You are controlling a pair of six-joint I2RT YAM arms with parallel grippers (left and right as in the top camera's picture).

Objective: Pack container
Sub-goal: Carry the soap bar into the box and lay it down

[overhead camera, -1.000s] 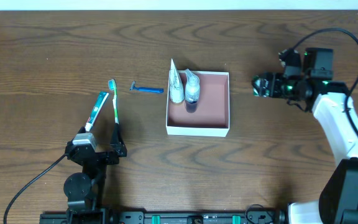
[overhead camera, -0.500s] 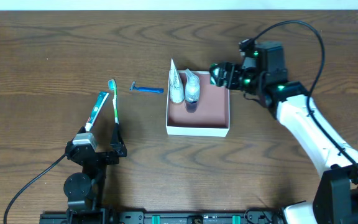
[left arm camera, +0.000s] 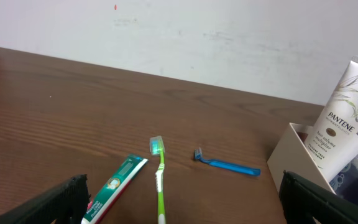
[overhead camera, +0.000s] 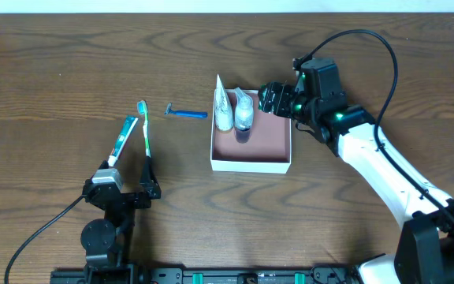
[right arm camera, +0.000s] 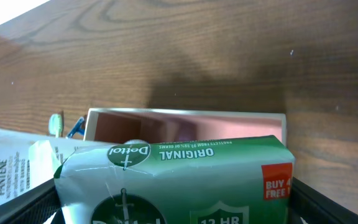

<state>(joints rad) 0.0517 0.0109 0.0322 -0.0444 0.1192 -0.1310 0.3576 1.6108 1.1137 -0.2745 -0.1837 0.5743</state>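
The container (overhead camera: 280, 140) is a square white box with a pink-brown inside at the table's middle; it also shows in the right wrist view (right arm camera: 185, 116) and the left wrist view (left arm camera: 291, 155). A white Pantene tube (overhead camera: 224, 104) and a clear bottle (overhead camera: 244, 110) lie in its left part. My right gripper (overhead camera: 273, 99) is shut on a green Dettol soap pack (right arm camera: 179, 180) and holds it over the container's far right corner. My left gripper (overhead camera: 123, 189) is open and empty near the front left, in front of a toothpaste tube (overhead camera: 122, 140) and a green toothbrush (overhead camera: 145, 130).
A blue razor (overhead camera: 186, 114) lies just left of the container, also in the left wrist view (left arm camera: 229, 165). The toothpaste (left arm camera: 114, 186) and toothbrush (left arm camera: 160, 180) lie between my left fingers' line of sight. A white wall stands behind the table.
My right arm has swung left from the table's right side with the soap pack, reaching the container's far right corner. The left arm has not moved.
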